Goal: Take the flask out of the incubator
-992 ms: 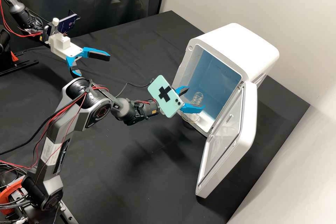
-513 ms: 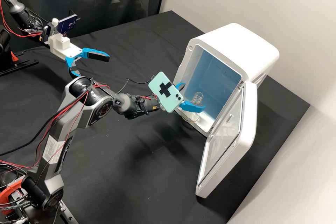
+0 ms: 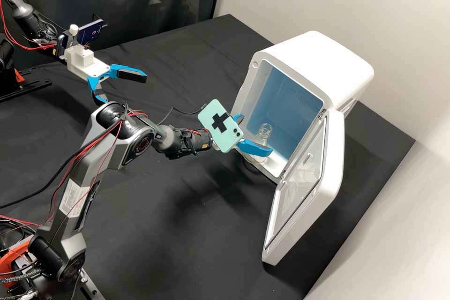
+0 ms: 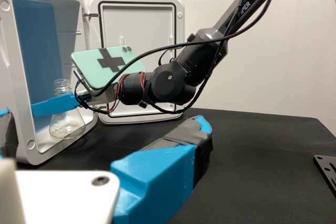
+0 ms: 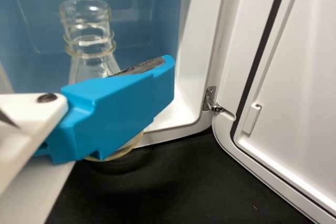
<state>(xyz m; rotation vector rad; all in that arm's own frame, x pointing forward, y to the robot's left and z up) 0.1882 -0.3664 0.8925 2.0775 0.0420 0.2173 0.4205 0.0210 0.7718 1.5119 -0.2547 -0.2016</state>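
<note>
Bright, even overhead light; soft shadow under arm [image 3: 117,145] on bench [image 3: 164,253]; incubator [image 3: 318,61] shell brightly lit.

Black cloth-covered bench [image 3: 187,225], dark curtain [image 3: 140,0] behind it, pale wall [image 3: 351,4] along its side

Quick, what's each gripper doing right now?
Left gripper: open, holding nothing.
Right gripper: open, one finger on either side of the flask inside the incubator.
</note>
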